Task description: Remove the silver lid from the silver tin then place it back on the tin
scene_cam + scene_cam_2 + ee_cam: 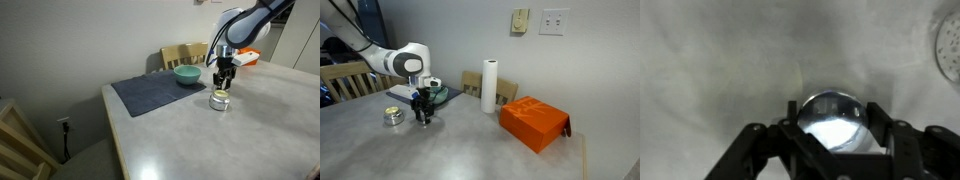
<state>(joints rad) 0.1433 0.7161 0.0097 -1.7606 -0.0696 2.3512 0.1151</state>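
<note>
While tin stands alone on bench, lid is off it, low, just beside it. Pincer closed on lid, jaws on opposite edges, centred, probably so lid lifts level. Lid resting on bench or just clear: cannot tell. Likely next: carry lid over tin, lower squarely.

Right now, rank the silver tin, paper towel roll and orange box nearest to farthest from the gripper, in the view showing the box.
1. silver tin, just beside the gripper.
2. paper towel roll, standing farther back.
3. orange box, at the table's far end.
</note>
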